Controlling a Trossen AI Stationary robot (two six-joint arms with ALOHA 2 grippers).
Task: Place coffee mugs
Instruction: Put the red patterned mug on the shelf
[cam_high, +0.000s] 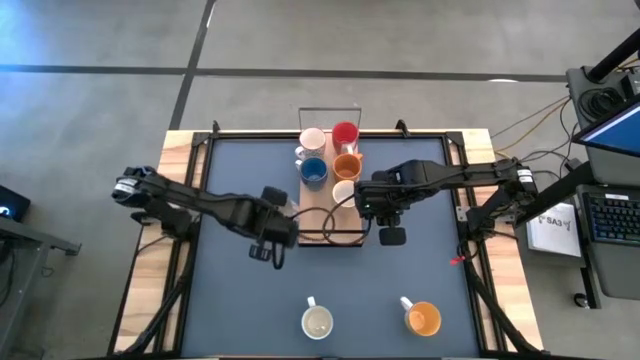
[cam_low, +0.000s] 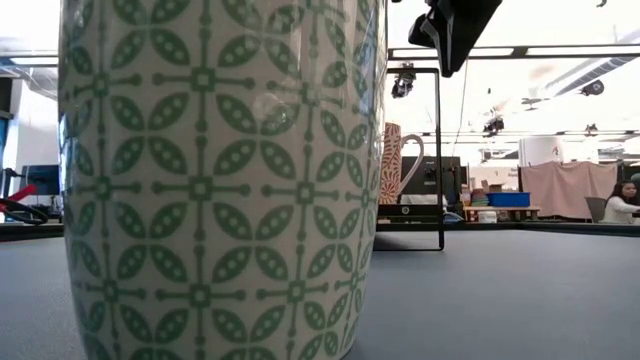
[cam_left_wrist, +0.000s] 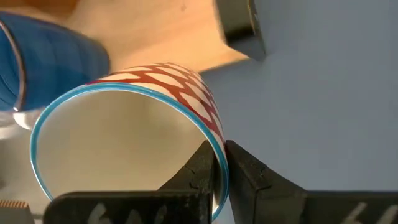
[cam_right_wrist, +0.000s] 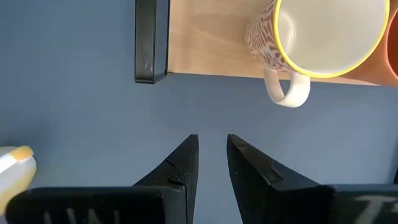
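The table (cam_high: 240, 320) carries a long wood tray (cam_high: 330, 225) at its centre, running toward twelve o'clock. On the tray's far end stand four mugs in a block: a cream mug (cam_high: 312, 140) and a red mug (cam_high: 345, 133) behind, a blue mug (cam_high: 314, 171) and an orange mug (cam_high: 347, 165) in front, with a white mug (cam_high: 343, 192) just at their six o'clock. Packing from the far end looks deliberate: it leaves the near half free for the rest.

The left arm reaches in from nine o'clock. Its left gripper (cam_left_wrist: 217, 171) is clamped on the rim of a red-latticed mug (cam_left_wrist: 124, 130), one finger inside the mouth and one outside, a hold that suits carrying by the wall and lowering it upright. This mug is at the tray's nine o'clock edge, beside the blue one.

The right gripper (cam_right_wrist: 211, 162) comes from three o'clock and hangs over bare table just off the tray's three o'clock edge; its jaws stand slightly parted with nothing between them.

Two mugs wait near the six o'clock edge: a green-patterned mug (cam_high: 318, 322) and a second orange mug (cam_high: 423, 318).

The high view hides the held mug under the arm; only the left wrist view shows the grip. The low view alone shows the green leaf pattern.
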